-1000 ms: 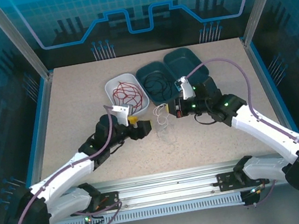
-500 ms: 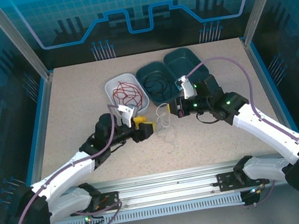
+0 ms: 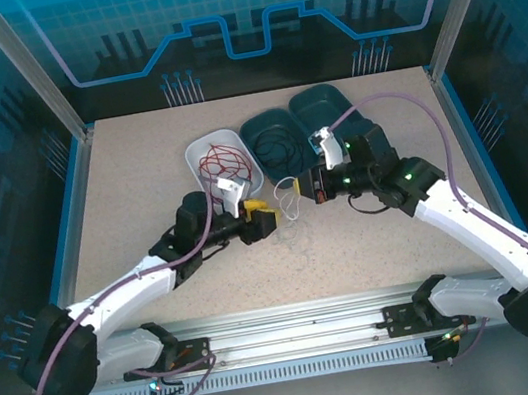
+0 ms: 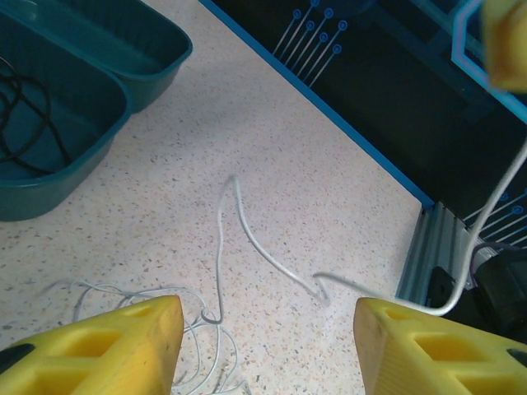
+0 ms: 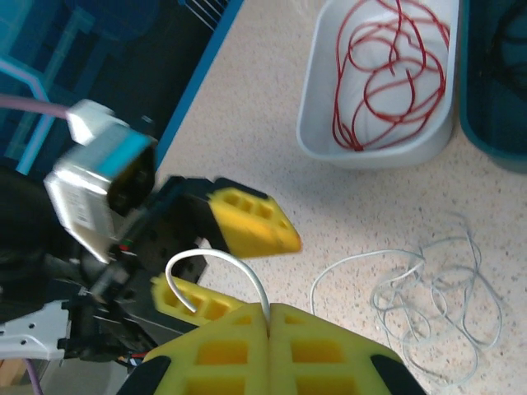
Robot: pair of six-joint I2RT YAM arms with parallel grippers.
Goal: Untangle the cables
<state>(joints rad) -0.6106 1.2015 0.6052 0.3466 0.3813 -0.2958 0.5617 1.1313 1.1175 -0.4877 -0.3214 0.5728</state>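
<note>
left gripper has been shifted right toward the right gripper since the earlier frame, its jaws narrowed but still apart. whitish-grey cable is seen on the table through that gap, untouched, and one end is pinched in the closed right gripper. red cable and black cable are already binned.
</note>
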